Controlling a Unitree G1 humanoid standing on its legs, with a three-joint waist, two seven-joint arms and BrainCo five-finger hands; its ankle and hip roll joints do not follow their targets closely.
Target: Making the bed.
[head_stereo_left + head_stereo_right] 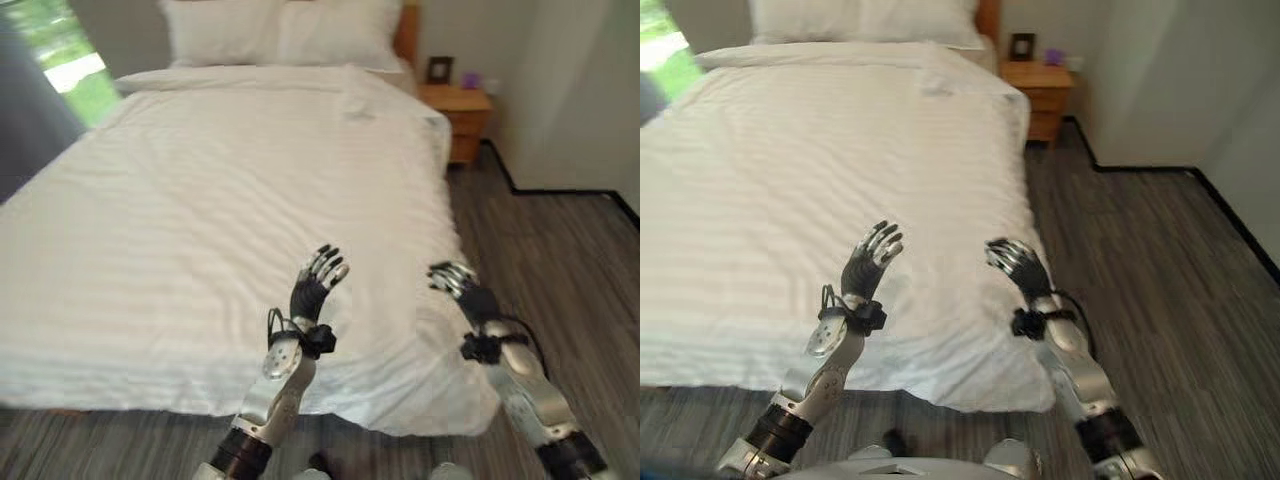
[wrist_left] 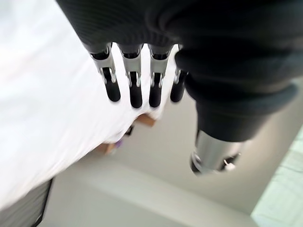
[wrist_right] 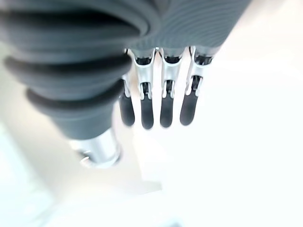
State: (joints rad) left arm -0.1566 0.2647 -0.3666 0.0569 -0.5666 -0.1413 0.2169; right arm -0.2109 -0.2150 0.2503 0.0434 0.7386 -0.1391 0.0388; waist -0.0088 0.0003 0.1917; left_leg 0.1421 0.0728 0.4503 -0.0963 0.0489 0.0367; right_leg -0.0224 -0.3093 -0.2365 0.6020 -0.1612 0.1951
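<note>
I have the left robot hand (image 1: 318, 280) and right robot hand (image 1: 460, 283) raised empty, fingers straight, above the white duvet (image 1: 200, 220) near the bed's foot corner, so smoothing it there probably comes next.

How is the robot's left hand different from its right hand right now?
The left hand is raised with its fingers pointing up toward the pillows; the right hand tips lower, fingers leaning over the blanket. The left hand sits further in over the bed; the right hand is near the bed's edge by the floor. Both are open and hold nothing.
</note>
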